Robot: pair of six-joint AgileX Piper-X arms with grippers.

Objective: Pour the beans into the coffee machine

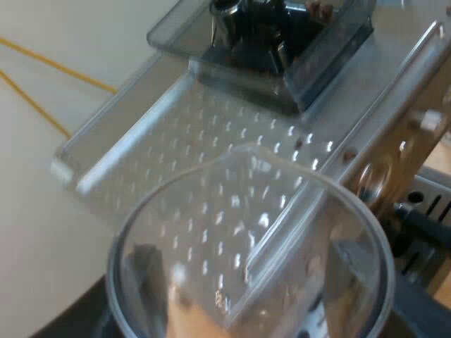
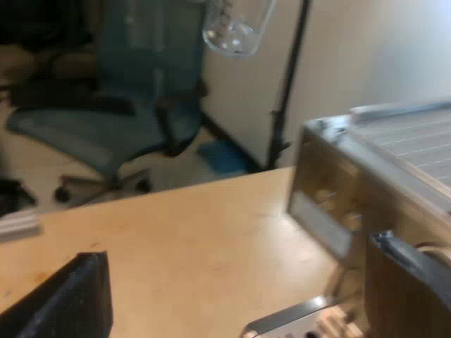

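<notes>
Left gripper clasps the glass over the machine, hopper with beans at twelve o'clock of it; right gripper gapes wide, empty, beside it. Tipped this far short, any leftover beans would likely scatter across the machine's top.

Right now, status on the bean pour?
Left gripper shut on clear measuring glass, seemingly empty, over espresso machine's perforated metal top. Dark hopper beyond. Right gripper open above wooden table. Path clear.

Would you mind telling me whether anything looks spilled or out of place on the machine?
Yes: a few stray beans lie on the machine's perforated top, outside the hopper rather than in it.
</notes>
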